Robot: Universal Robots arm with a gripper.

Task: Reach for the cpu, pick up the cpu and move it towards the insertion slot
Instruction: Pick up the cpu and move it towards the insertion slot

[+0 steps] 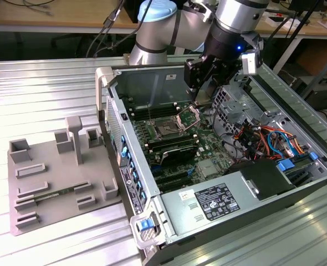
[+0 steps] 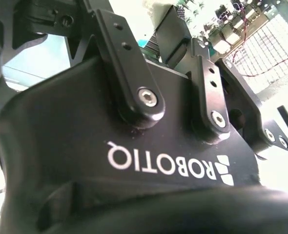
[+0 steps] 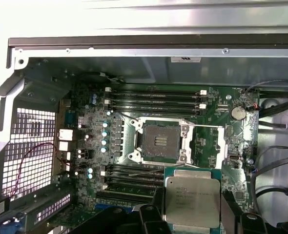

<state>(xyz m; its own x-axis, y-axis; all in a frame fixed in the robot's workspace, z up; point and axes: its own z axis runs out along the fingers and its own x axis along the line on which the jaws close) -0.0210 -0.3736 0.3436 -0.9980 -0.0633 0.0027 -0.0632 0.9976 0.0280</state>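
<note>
Memory slots [image 3: 154, 97] and cables [image 1: 263, 138] flank the insertion slot [image 3: 159, 141]; the pincer [image 3: 193, 229] hangs above the board, clamping the cpu [image 3: 192, 200].

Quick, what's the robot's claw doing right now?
Gripper: shut on the cpu, held above the motherboard, near the insertion slot.

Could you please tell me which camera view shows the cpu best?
The first wrist view: the cpu faces the camera, silvery top plain, near the gripper. In the exterior view I cannot make it out below the gripper.
</note>
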